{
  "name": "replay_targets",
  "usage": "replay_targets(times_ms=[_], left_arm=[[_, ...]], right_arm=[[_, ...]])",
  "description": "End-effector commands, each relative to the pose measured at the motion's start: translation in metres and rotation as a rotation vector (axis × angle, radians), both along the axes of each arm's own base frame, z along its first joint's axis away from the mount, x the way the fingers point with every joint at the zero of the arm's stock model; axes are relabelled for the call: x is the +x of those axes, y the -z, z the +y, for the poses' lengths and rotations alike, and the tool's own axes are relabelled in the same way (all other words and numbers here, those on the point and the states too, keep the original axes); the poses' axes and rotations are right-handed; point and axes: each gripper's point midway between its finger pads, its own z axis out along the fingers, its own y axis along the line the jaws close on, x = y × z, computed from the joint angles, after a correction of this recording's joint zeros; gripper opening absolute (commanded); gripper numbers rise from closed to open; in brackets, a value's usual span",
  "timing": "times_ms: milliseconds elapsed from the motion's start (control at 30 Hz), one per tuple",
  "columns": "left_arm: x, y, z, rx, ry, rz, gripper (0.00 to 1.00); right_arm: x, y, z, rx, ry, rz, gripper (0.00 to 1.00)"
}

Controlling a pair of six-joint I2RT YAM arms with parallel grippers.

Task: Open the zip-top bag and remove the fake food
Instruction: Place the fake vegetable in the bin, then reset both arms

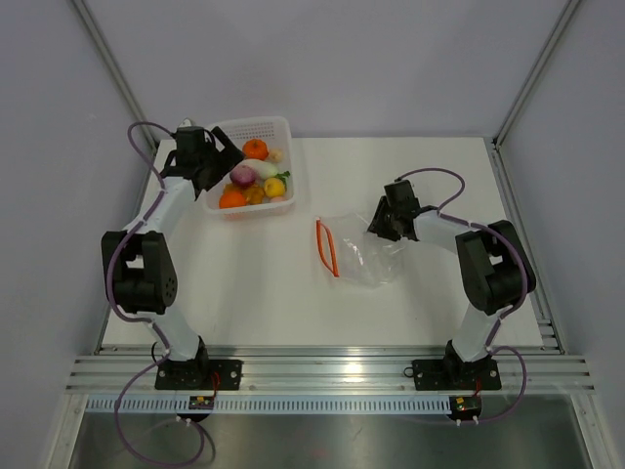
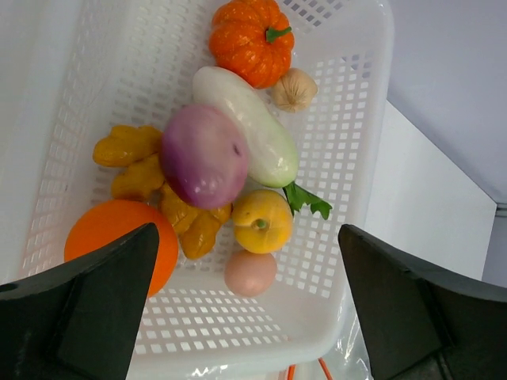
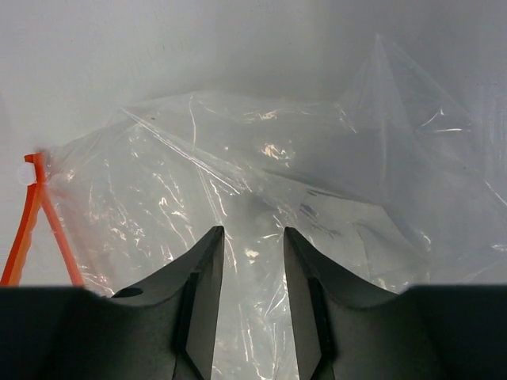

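The zip-top bag [image 1: 366, 256] lies flat on the table's middle, and I see no food inside it. Its red-orange zipper strip [image 1: 327, 247] is on its left edge. The fake food [image 1: 252, 181] lies in the white perforated basket [image 1: 256, 123]: an orange pumpkin [image 2: 249, 39], a white radish [image 2: 249, 131], a purple onion [image 2: 204, 154], a yellow piece [image 2: 261, 220] and an orange ball [image 2: 111, 237]. My left gripper [image 2: 247, 237] hangs wide open and empty over the basket's near-left end. My right gripper [image 3: 253, 233] is slightly open just over the bag's [image 3: 261, 158] right part; the zipper [image 3: 32, 214] shows at left.
The basket [image 2: 238, 352] stands at the back left, its near rim close to the bag's zipper end [image 2: 321, 368]. Walls and metal frame posts close in the table at back and sides. A rail runs along the near edge.
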Motion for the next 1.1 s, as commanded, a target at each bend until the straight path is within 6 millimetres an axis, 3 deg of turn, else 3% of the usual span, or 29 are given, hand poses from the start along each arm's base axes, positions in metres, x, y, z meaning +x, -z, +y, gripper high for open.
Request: replay_targets(times_ms=[0, 67, 133, 167, 233, 267, 300, 333, 367, 400, 433, 500, 533, 567, 600, 633, 667, 700, 800, 833, 900, 933, 1033, 1067], left_arm=[[-0.015, -0.047, 0.001, 0.011, 0.002, -0.110, 0.99], [-0.027, -0.064, -0.011, 0.013, 0.024, -0.152, 0.99], [-0.042, -0.063, -0.028, 0.026, 0.055, -0.140, 0.99], [-0.052, -0.073, -0.032, 0.033, 0.060, -0.153, 0.99], [-0.070, -0.068, -0.049, 0.027, 0.098, -0.139, 0.99], [-0.080, -0.079, -0.055, 0.009, 0.109, -0.167, 0.99], [-0.091, -0.066, -0.059, 0.006, 0.120, -0.146, 0.99], [-0.100, -0.067, -0.068, -0.009, 0.134, -0.148, 0.99], [-0.111, -0.078, -0.066, -0.004, 0.119, -0.181, 0.99], [-0.118, -0.077, -0.067, -0.004, 0.124, -0.189, 0.99], [-0.130, -0.065, -0.073, -0.001, 0.143, -0.175, 0.99], [-0.149, -0.074, -0.074, -0.015, 0.159, -0.214, 0.99], [-0.161, -0.058, -0.077, -0.026, 0.183, -0.192, 0.99], [-0.165, -0.064, -0.081, -0.048, 0.207, -0.233, 0.99], [-0.175, -0.073, -0.081, -0.066, 0.221, -0.276, 0.99], [-0.183, -0.069, -0.085, -0.080, 0.245, -0.279, 0.99], [-0.188, -0.058, -0.084, -0.081, 0.252, -0.278, 0.99], [-0.197, -0.068, -0.082, -0.086, 0.257, -0.323, 0.99], [-0.209, -0.062, -0.072, -0.049, 0.250, -0.380, 0.99], [-0.217, -0.073, -0.063, -0.031, 0.218, -0.439, 0.99], [-0.225, -0.065, -0.052, -0.017, 0.177, -0.466, 0.99], [-0.233, -0.080, -0.043, -0.019, 0.140, -0.537, 0.99], [-0.243, -0.089, -0.025, 0.014, 0.074, -0.613, 0.99], [-0.252, -0.102, -0.019, 0.008, 0.054, -0.670, 0.99]], right_arm=[[0.004, -0.027, 0.002, 0.034, -0.003, -0.069, 0.45], [0.005, -0.033, 0.001, 0.037, -0.001, -0.085, 0.50], [0.003, -0.037, 0.005, 0.058, -0.019, -0.087, 0.54], [0.001, -0.038, 0.007, 0.062, -0.026, -0.087, 0.62], [-0.001, -0.044, 0.005, 0.062, -0.026, -0.098, 0.68], [-0.001, -0.048, 0.003, 0.056, -0.022, -0.107, 0.73], [-0.003, -0.051, 0.004, 0.052, -0.030, -0.112, 0.76], [-0.005, -0.061, 0.002, 0.051, -0.030, -0.140, 0.77], [-0.005, -0.067, -0.003, 0.027, -0.010, -0.161, 0.88], [-0.007, -0.074, -0.006, 0.013, -0.011, -0.180, 0.99], [-0.012, -0.089, -0.006, 0.012, -0.017, -0.224, 0.99], [-0.019, -0.114, -0.011, 0.016, -0.015, -0.297, 0.99], [-0.024, -0.124, -0.007, 0.037, -0.036, -0.319, 0.99], [-0.028, -0.131, -0.007, 0.044, -0.049, -0.343, 1.00], [-0.034, -0.154, -0.006, 0.062, -0.065, -0.406, 0.99], [-0.042, -0.155, -0.006, 0.068, -0.083, -0.421, 0.99], [-0.046, -0.162, -0.007, 0.076, -0.086, -0.449, 0.99], [-0.056, -0.175, -0.011, 0.104, -0.075, -0.512, 1.00], [-0.069, -0.206, -0.018, 0.151, -0.066, -0.689, 0.99], [-0.081, -0.210, -0.032, 0.144, -0.020, -0.747, 0.99], [-0.094, -0.225, -0.046, 0.157, 0.025, -0.853, 1.00], [-0.097, -0.229, -0.054, 0.150, 0.054, -0.879, 0.99], [-0.106, -0.238, -0.067, 0.146, 0.103, -0.921, 0.99], [-0.108, -0.240, -0.069, 0.148, 0.112, -0.925, 0.99]])
